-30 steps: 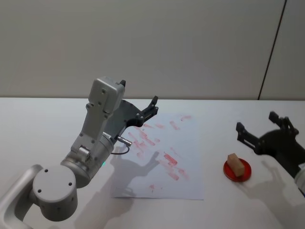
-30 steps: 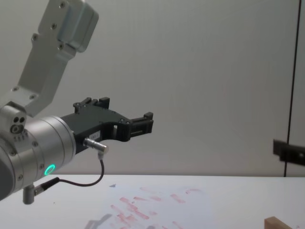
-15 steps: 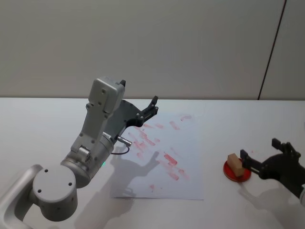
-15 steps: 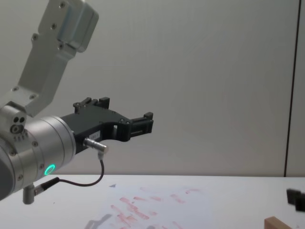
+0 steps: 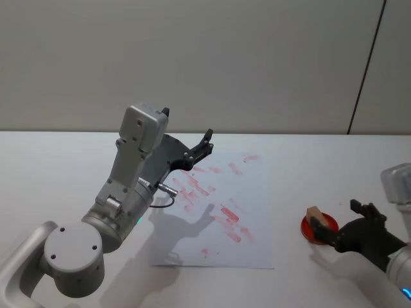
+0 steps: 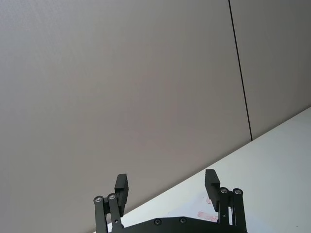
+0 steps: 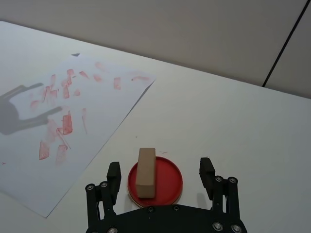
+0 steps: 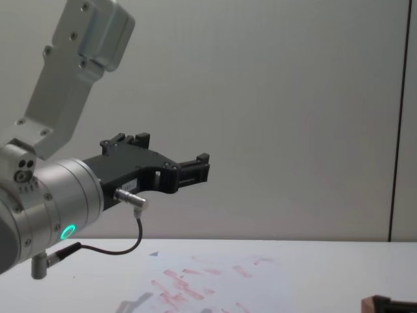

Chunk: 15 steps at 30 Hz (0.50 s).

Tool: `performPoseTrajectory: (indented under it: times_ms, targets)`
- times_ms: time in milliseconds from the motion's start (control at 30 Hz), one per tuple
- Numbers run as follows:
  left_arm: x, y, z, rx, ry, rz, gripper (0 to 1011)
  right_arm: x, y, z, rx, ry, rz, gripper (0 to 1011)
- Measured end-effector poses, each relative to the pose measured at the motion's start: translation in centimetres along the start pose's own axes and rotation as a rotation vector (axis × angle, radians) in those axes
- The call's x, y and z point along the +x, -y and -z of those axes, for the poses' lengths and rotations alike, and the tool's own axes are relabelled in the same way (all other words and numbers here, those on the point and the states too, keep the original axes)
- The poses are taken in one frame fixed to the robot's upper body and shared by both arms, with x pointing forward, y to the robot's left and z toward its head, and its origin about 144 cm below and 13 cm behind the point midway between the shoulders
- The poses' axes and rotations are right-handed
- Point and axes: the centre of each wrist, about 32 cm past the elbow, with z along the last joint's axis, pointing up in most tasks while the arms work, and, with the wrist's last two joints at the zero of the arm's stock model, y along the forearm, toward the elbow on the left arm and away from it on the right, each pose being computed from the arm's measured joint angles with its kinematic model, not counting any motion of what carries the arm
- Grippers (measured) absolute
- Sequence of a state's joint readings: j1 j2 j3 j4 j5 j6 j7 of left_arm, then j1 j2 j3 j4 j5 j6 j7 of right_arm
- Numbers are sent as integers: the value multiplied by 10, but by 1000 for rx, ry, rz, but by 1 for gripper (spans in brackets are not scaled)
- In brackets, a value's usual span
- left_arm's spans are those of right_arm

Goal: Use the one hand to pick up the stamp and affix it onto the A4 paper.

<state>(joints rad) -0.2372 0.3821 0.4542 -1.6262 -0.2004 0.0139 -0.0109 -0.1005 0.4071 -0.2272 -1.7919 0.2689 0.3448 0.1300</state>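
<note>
The stamp (image 7: 146, 171), a tan wooden block, stands on a small red dish (image 7: 167, 178) to the right of the A4 paper (image 7: 99, 104). My right gripper (image 7: 160, 167) is open and low over the dish. The block sits between its fingers, closer to one finger, and touches neither. In the head view the right gripper (image 5: 338, 218) partly covers the stamp (image 5: 313, 212) and the dish (image 5: 311, 230). The paper (image 5: 257, 215), covered in red stamp marks, lies mid-table. My left gripper (image 5: 202, 145) hangs open and empty, raised above the paper's far left corner.
The white table (image 5: 58, 167) runs wide to both sides of the paper, with a plain wall behind it. My bulky left arm (image 5: 128, 192) stands over the table's left part and casts a shadow on the paper.
My right gripper has come almost straight down to around the stamp. In the chest view it has sunk to the bottom right corner, where a finger still shows. The left arm has not moved.
</note>
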Motion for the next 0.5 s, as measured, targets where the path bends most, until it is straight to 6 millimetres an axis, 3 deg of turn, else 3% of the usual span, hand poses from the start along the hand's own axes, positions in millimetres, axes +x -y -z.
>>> performPoseTrajectory:
  times_ms: [500]
  targets:
    - [0, 0, 0, 0, 0, 0, 1003, -7, -22, 5, -47, 8, -15, 1001]
